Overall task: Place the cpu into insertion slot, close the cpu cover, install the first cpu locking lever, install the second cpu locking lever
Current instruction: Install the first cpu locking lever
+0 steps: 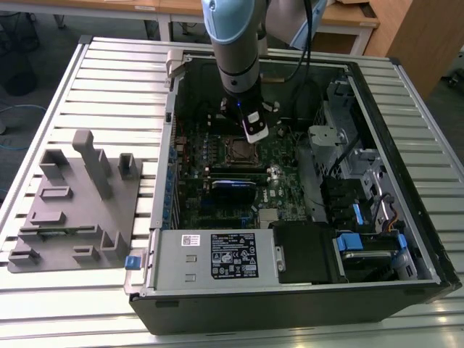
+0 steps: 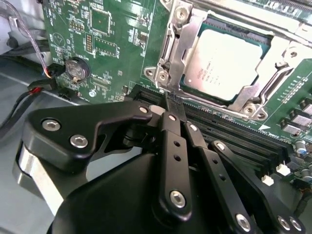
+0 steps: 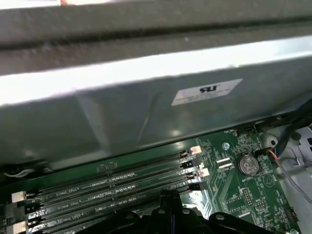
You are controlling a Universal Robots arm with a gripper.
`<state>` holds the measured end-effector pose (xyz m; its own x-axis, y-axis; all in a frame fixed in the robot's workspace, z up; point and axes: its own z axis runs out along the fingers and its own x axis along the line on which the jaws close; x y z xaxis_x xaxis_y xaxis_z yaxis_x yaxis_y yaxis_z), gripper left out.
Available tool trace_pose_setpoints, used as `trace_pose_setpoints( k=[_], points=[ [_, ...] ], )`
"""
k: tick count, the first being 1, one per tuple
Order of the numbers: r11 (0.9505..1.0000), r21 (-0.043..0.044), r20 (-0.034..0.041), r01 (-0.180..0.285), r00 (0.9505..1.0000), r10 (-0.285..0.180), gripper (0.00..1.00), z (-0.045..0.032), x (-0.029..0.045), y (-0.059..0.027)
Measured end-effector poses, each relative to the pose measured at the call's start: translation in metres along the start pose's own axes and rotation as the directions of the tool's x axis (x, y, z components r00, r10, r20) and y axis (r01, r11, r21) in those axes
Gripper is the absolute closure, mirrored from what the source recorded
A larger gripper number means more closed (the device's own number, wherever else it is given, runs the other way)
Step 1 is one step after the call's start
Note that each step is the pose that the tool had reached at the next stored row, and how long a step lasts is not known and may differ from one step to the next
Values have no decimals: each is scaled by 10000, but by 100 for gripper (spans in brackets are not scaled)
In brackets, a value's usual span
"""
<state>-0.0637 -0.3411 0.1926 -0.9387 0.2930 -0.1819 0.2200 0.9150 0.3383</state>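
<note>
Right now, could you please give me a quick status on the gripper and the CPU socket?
Black gripper shut, empty, tips beside the black memory slots. Grey metal-topped cpu seated in socket, silver cpu cover down over it. Nothing in the way.

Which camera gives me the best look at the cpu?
The second wrist view: the cpu sits close up in the insertion slot, its grey top framed by the cpu cover. The exterior view shows it small and distant, beside the tool.

My desk (image 1: 109, 87) is pale slatted metal, with wooden tables (image 1: 130, 9) behind it on a dark grey floor (image 1: 51, 29).
</note>
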Motion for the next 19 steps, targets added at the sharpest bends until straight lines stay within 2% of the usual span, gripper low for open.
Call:
trace_pose_setpoints(
  k=[19],
  points=[
    [10000, -1, 6, 3, 10000, -3, 89, 36, -3, -43]
  ],
)
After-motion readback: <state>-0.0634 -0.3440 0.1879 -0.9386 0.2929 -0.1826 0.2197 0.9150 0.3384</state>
